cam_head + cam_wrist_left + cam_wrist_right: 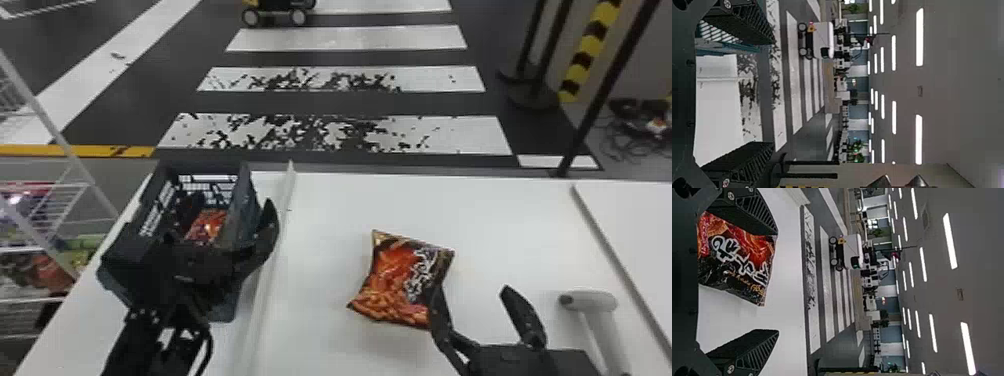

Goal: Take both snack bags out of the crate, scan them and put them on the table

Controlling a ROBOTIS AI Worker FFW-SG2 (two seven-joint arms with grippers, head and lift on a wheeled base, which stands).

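Over the near part of the crate (161, 192), the left hand (233, 201) hangs with its fingers spread and nothing between them. Well to the right of the crate is the right hand (472, 288), its fingers also wide apart and pinching nothing. Its left finger overlaps the edge of a red-and-black snack bag (397, 280); whether they touch, I cannot tell.

Farther right of the crate, past the right hand, a pale handheld scanner (595, 301) lies on the white table (330, 210), its head end turned toward the crate. The snack bag lies on the table to the right of the crate, printed side up. The other snack bag (207, 225) is inside the crate, partly hidden by the left hand.

A raised white strip (277, 260) runs just right of the crate. To the crate's left stands a wire rack (72, 185) with packaged goods. Beyond the crate, the dark floor carries broad white stripes (345, 135), with a wheeled machine (280, 7) farthest off.
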